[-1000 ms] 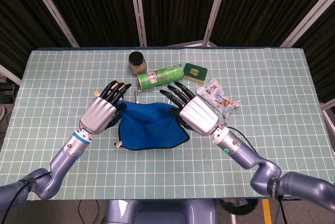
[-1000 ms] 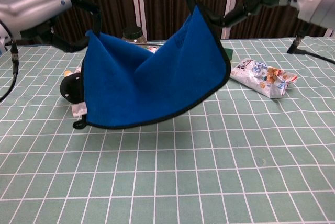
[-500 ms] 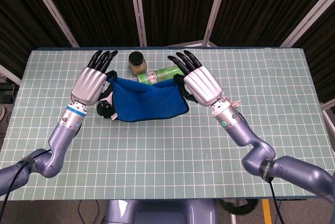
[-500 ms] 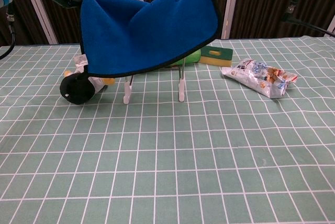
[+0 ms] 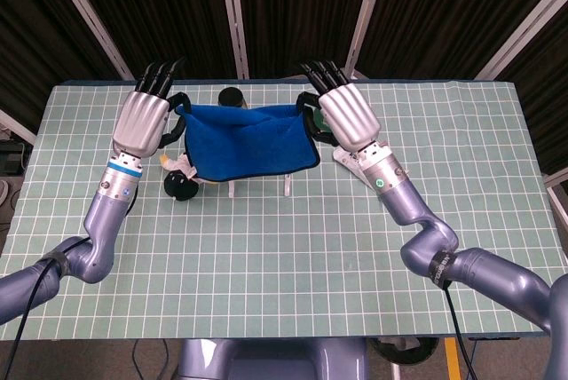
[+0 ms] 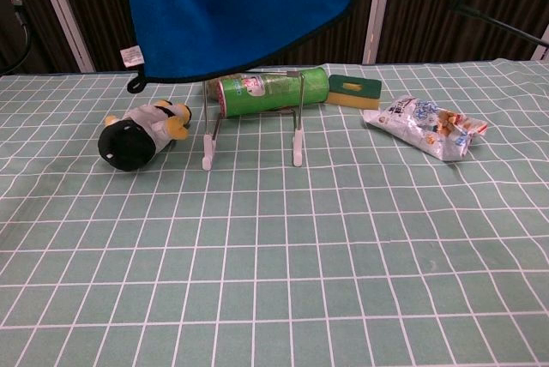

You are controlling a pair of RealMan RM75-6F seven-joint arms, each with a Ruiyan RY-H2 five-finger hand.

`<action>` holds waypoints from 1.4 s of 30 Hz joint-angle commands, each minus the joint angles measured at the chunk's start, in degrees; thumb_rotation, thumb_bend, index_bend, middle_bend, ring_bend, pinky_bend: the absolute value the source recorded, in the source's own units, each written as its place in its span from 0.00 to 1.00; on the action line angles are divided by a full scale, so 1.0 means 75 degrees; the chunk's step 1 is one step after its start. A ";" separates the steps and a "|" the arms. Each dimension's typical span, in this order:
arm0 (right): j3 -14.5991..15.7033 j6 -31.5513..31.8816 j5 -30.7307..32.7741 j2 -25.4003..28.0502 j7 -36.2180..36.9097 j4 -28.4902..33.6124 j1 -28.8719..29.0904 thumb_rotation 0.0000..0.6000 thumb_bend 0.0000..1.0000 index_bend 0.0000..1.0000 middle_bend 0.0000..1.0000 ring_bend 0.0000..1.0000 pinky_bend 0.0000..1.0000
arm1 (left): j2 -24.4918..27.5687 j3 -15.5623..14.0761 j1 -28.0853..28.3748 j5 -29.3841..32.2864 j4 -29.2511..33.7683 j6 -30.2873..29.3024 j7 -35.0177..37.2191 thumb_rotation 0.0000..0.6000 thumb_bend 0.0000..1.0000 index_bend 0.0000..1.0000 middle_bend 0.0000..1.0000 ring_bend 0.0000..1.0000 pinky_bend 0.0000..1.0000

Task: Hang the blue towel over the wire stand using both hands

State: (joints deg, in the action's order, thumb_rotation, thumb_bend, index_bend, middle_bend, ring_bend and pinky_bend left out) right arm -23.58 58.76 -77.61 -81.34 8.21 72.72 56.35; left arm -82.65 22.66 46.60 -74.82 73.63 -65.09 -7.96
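The left hand (image 5: 147,122) and right hand (image 5: 348,116) each grip a top corner of the blue towel (image 5: 246,139), which hangs stretched between them in the air, above the wire stand (image 6: 254,123) (not touching it). Near the stand lie a green can (image 6: 268,91), a plush penguin (image 6: 140,132) and a snack packet (image 6: 426,128).

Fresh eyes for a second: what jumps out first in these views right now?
The blue towel stretched in the air between the left robot hand and the right robot hand, each holding an upper corner, at the table's far side. Below it stands the bare wire stand, with a green canister lying behind it and a plush toy to its left.
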 commanded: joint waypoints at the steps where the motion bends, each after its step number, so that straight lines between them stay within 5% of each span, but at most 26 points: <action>1: -0.0035 -0.0068 0.0117 0.0003 -0.0001 -0.0107 0.0037 1.00 0.51 0.64 0.07 0.00 0.00 | -0.0009 0.0036 0.0045 0.0092 -0.0090 -0.0016 -0.0031 1.00 0.52 0.80 0.00 0.00 0.00; 21: 0.0802 -0.0669 0.0176 -0.1213 0.0766 -0.2145 0.0071 1.00 0.52 0.64 0.07 0.00 0.00 | -0.1197 -0.0674 0.0359 0.0364 -0.1808 0.0809 0.0584 1.00 0.52 0.80 0.00 0.00 0.00; 42: 0.0899 -0.1051 0.0186 -0.1773 0.0878 -0.2814 0.0345 1.00 0.51 0.64 0.07 0.00 0.00 | -0.1890 -0.0930 0.0604 0.0358 -0.2683 0.1250 0.0824 1.00 0.52 0.80 0.00 0.00 0.00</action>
State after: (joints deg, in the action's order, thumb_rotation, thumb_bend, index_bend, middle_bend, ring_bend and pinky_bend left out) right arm -16.87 50.83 -76.16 -94.68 14.84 51.54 58.95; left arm -96.78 15.73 51.11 -72.10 53.55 -55.73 -1.82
